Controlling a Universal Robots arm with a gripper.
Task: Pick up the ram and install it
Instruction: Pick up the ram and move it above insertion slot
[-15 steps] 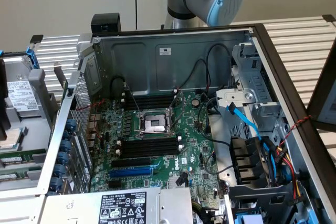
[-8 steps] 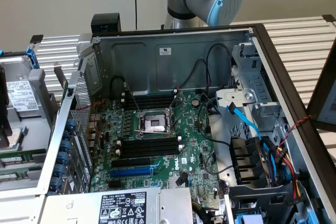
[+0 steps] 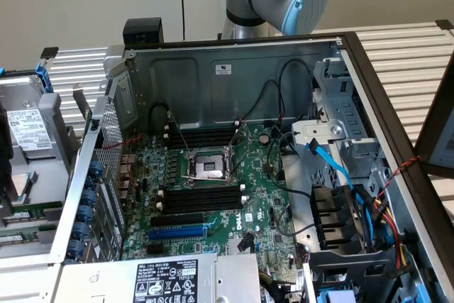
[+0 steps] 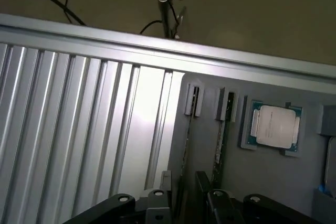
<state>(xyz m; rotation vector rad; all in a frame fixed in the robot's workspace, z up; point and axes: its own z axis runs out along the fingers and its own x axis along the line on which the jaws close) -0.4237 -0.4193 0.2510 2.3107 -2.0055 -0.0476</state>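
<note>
Ram [image 4: 186, 140] edge-on in grey holder [image 4: 273, 182], just beyond wide-open, empty end effector [image 4: 184, 184].

Exterior above case [image 3: 213, 83], wrist above tray [image 4: 273, 182]

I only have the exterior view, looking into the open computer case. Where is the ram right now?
Observer: In the wrist view the ram stands on edge in a slotted grey tray.
Operator: Is the gripper holding it?
Observer: No, the gripper is open just above that stick, holding nothing.
Operator: Anything else in the tray?
Observer: A processor chip lies flat in its own recess.
</note>
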